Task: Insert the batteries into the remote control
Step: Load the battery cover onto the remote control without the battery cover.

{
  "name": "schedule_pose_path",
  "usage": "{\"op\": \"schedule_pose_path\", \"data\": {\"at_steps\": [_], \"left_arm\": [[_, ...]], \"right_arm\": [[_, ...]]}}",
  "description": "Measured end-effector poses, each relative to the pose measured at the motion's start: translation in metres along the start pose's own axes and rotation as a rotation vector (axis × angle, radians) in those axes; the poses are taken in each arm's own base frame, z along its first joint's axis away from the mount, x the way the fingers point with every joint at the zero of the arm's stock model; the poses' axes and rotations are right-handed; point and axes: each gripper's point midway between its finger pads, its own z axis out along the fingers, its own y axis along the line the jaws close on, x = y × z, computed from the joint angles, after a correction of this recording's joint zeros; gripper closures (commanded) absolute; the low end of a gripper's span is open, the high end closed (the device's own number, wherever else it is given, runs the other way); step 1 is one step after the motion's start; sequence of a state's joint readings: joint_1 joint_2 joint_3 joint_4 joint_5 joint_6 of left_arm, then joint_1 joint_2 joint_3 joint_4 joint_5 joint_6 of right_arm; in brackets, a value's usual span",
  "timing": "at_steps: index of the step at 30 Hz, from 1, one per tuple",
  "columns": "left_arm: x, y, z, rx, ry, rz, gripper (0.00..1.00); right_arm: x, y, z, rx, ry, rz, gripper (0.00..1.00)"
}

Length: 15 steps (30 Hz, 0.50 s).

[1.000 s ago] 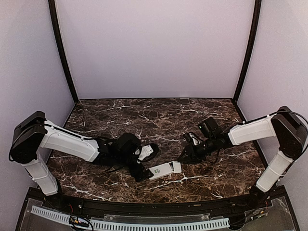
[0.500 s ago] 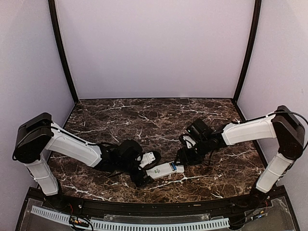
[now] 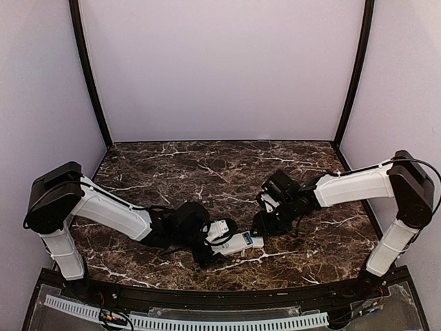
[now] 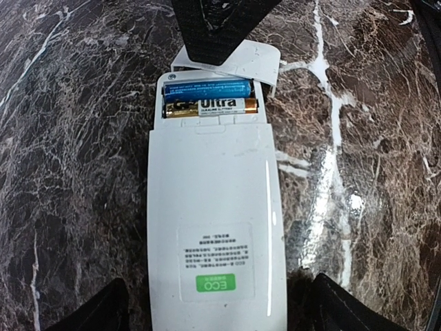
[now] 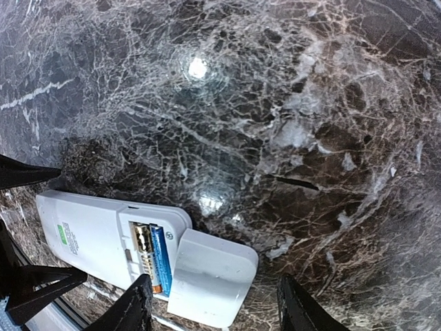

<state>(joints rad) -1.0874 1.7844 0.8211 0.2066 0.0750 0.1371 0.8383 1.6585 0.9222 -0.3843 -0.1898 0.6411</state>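
Note:
The white remote control point(image 4: 213, 227) point(image 3: 233, 243) point(image 5: 89, 238) lies face down on the marble, its battery bay open. Two batteries lie side by side in the bay, a blue one point(image 4: 207, 89) point(image 5: 160, 260) and a gold one point(image 4: 210, 106) point(image 5: 142, 248). A small white cover plate point(image 5: 210, 276) point(image 4: 258, 62) point(image 3: 257, 242) rests at the bay end, overlapping the remote's edge. My left gripper point(image 4: 217, 314) point(image 3: 216, 245) stands open, its fingers straddling the remote's other end with small gaps. My right gripper point(image 5: 215, 314) point(image 3: 262, 230) hangs open over the cover plate, holding nothing.
Dark veined marble point(image 3: 207, 172) surrounds the remote. The table's front edge point(image 3: 207, 293) runs just below it. Lilac walls and black corner posts point(image 3: 89, 76) close in the back and sides.
The right gripper has opened wider over the cover plate. A blue battery now shows in the remote's bay. The left gripper has slid right, astride the remote.

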Motion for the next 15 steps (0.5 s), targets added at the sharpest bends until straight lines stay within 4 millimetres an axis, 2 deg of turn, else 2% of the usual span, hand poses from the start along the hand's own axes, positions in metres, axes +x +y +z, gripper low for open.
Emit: {"op": "schedule_pose_path", "data": {"at_steps": [5, 15], "left_arm": [[-0.0013, -0.0029, 0.0020, 0.019, 0.004, 0.000, 0.16], [-0.0031, -0.0040, 0.0037, 0.027, 0.014, 0.001, 0.17]], "right_arm": [[0.0018, -0.0027, 0.0056, 0.010, 0.016, 0.009, 0.45], [-0.0006, 0.0024, 0.0107, -0.003, 0.025, 0.010, 0.57]]}}
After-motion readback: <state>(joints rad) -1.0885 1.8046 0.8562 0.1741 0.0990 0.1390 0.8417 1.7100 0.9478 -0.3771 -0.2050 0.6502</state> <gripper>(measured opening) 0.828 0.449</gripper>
